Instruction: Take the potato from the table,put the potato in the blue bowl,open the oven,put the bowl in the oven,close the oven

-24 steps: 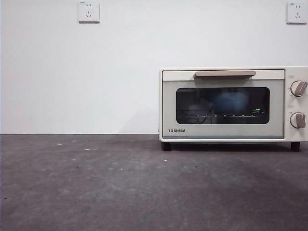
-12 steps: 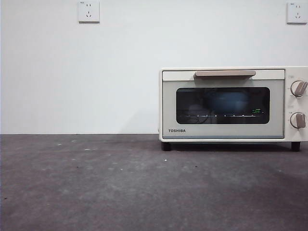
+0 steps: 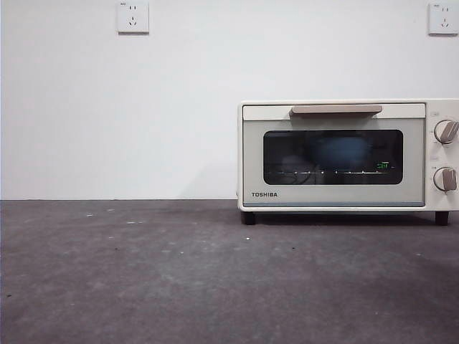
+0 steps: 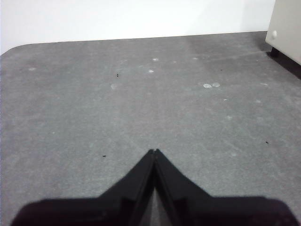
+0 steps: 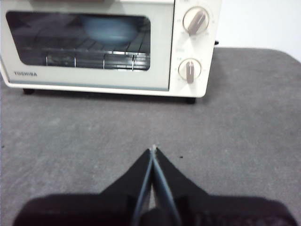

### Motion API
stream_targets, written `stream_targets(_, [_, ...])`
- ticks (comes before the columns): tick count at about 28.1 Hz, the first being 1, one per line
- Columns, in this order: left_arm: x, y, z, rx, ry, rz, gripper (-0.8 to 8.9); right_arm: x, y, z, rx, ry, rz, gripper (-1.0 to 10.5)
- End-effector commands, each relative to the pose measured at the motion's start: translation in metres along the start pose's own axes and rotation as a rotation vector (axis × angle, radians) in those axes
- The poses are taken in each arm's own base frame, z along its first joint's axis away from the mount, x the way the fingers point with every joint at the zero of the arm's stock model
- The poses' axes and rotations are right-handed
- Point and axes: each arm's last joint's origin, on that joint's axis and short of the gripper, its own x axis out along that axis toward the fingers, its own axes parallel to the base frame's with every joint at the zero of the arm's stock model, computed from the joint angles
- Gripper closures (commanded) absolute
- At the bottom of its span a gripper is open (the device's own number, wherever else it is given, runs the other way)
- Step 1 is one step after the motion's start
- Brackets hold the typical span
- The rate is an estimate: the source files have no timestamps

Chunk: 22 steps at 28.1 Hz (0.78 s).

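The cream-white TOSHIBA oven (image 3: 337, 161) stands at the right of the table (image 3: 179, 279) with its dark glass door closed. Through the glass the blue bowl (image 3: 343, 152) shows dimly on the rack; it is clearer in the right wrist view as the blue bowl (image 5: 107, 29) behind the oven (image 5: 108, 44) door. The potato is hidden. My right gripper (image 5: 153, 151) is shut and empty, held back from the oven's front over bare table. My left gripper (image 4: 154, 152) is shut and empty over the table's left part, with an oven corner (image 4: 284, 28) at the side.
Two knobs (image 3: 445, 154) sit on the oven's right, and a beige bar handle (image 3: 336, 110) runs along the top of the door. A white wall with two sockets (image 3: 133, 16) backs the table. Small pale specks (image 4: 210, 85) dot the surface.
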Motion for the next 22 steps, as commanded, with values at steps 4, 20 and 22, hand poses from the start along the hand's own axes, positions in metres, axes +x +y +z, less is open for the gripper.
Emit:
stream_targets(4, [0.001,0.0002,-0.0028,-0.005,0.005,0.001,8.17,0.0008,-0.0007,-0.0028,-0.009,0.004,-0.028,9.5])
stream_targets(20, [0.001,0.0002,-0.0028,-0.005,0.005,0.001,8.17,0.0007,-0.0029,-0.0033,0.002,0.013,-0.107,9.5])
stream_targets(22, [0.001,0.0002,-0.0028,-0.005,0.005,0.001,8.17,0.0007,-0.0029,-0.0033,0.002,0.013,-0.107,9.5])
